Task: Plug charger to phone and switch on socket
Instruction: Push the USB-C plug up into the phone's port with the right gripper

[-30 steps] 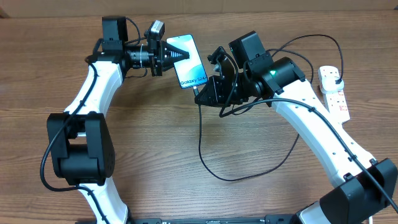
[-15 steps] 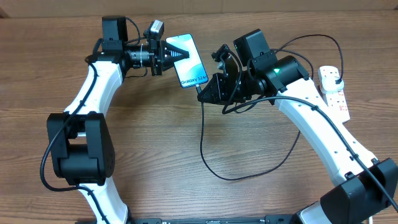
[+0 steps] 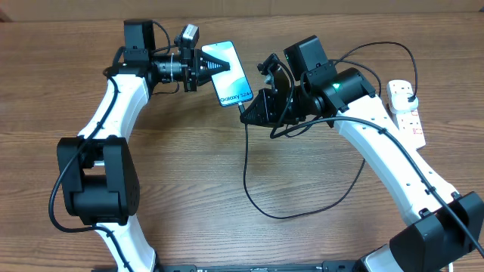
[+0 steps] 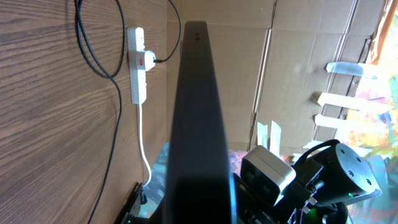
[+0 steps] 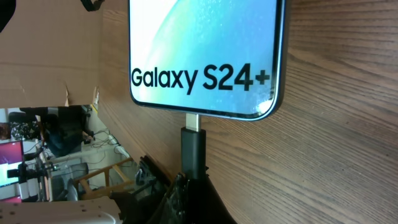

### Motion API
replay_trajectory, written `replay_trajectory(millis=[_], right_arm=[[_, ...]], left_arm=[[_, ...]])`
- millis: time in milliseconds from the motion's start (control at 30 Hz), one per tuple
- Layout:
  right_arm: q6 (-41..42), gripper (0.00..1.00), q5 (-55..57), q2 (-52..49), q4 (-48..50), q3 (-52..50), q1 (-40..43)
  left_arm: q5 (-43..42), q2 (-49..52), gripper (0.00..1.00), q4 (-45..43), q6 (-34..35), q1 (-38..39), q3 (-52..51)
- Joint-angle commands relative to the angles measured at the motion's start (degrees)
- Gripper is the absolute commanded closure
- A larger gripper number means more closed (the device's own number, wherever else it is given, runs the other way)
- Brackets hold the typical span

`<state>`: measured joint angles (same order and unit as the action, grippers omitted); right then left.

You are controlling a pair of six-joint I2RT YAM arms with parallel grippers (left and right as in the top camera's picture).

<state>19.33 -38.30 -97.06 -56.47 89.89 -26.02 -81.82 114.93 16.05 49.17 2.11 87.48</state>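
The charger tip is sitting at the bottom edge of the phone, the right gripper pinching tight on it. The left gripper is clamping the phone's top end. "Galaxy S24+" is showing on its screen. The socket is lying well right of the phone, on the table.

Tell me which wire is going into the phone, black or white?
The thin black cable: its tip meets the bottom edge of the phone. The white cord only runs from the power strip.
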Motion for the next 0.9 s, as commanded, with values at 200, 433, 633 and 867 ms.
replay_trajectory(millis=[200,433,633,867], right_arm=[[0.20,0.96,1.31,-0.37,0.37,0.17,0.90],[0.17,0.96,1.14,-0.37,0.09,0.17,0.90],[0.17,0.96,1.14,-0.37,0.20,0.17,0.15],[0.17,0.96,1.18,-0.37,0.46,0.17,-0.50]], left_arm=[[-4.85,0.02,0.96,0.13,-1.11,0.55,0.85],[-4.83,0.02,0.96,0.13,-1.14,0.57,0.85],[-4.83,0.04,0.96,0.13,-1.14,0.57,0.85],[-4.90,0.02,0.96,0.15,-1.14,0.57,0.85]])
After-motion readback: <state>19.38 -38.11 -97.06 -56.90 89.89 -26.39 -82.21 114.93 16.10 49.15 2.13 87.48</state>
